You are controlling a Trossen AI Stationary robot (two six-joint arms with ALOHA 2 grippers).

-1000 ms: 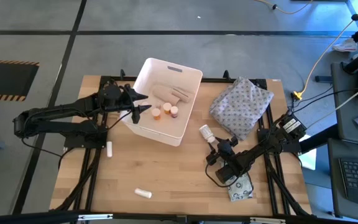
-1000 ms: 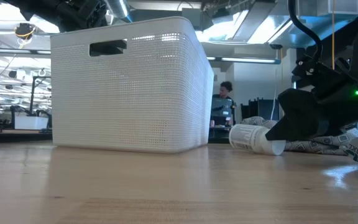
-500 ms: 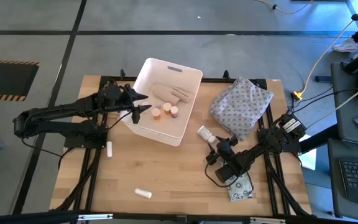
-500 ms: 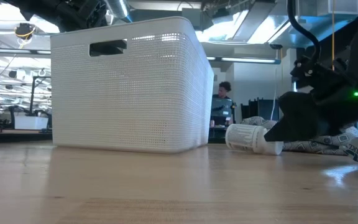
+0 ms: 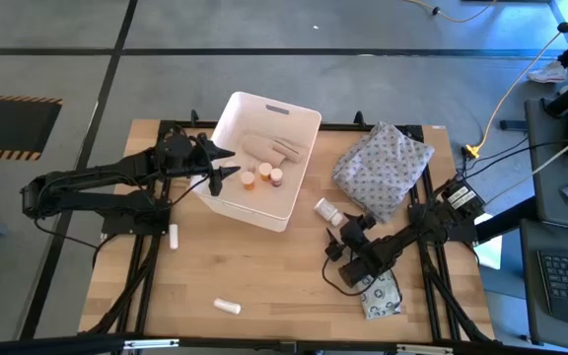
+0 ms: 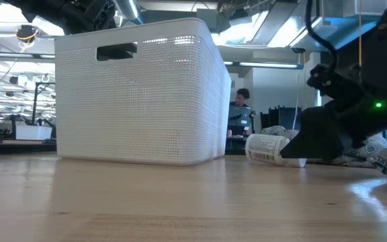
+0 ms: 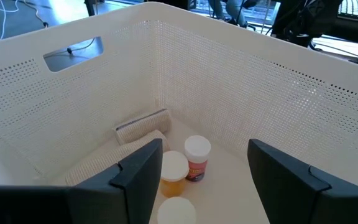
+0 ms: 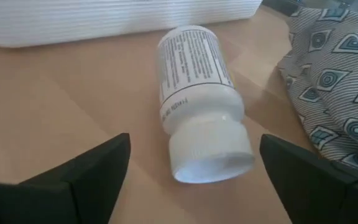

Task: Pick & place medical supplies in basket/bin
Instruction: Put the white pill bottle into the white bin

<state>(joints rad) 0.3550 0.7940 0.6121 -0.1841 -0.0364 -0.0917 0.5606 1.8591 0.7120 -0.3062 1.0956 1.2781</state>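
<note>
Right claw (image 5: pixel 340 235) is low on the bench (image 5: pixel 264 286), fingers apart, lined up on a white pill bottle (image 5: pixel 327 210) lying on its side. The wrist view shows the bottle (image 8: pixel 201 99) cap-end toward the claw, with a finger on each side of it and neither one touching. In the low view the bottle (image 6: pixel 269 149) lies flat on the wood, and the claw (image 6: pixel 289 153) is right at its cap end.

The bottle sits between the bin (image 5: pixel 235 202) and the grey dotted cloth (image 5: pixel 383 168), close to the cloth's edge. A flat ring-print packet (image 5: pixel 381 297) lies under or behind the right arm, near the front right of the bench.

Left claw (image 5: pixel 233 164) hangs over the bin's left rim, fingers apart and empty. Its wrist view looks down into the bin (image 7: pixel 260 87): two orange-bodied bottles with white caps (image 7: pixel 174 167), one reddish white-capped vial (image 7: pixel 196 157), and tan bandage rolls (image 7: pixel 138 127) toward the end with the handle slot.

Two supplies are outside the bin on the bench: a small white vial (image 5: pixel 174 236) near the left edge and another white piece (image 5: pixel 228 307) near the front centre.
</note>
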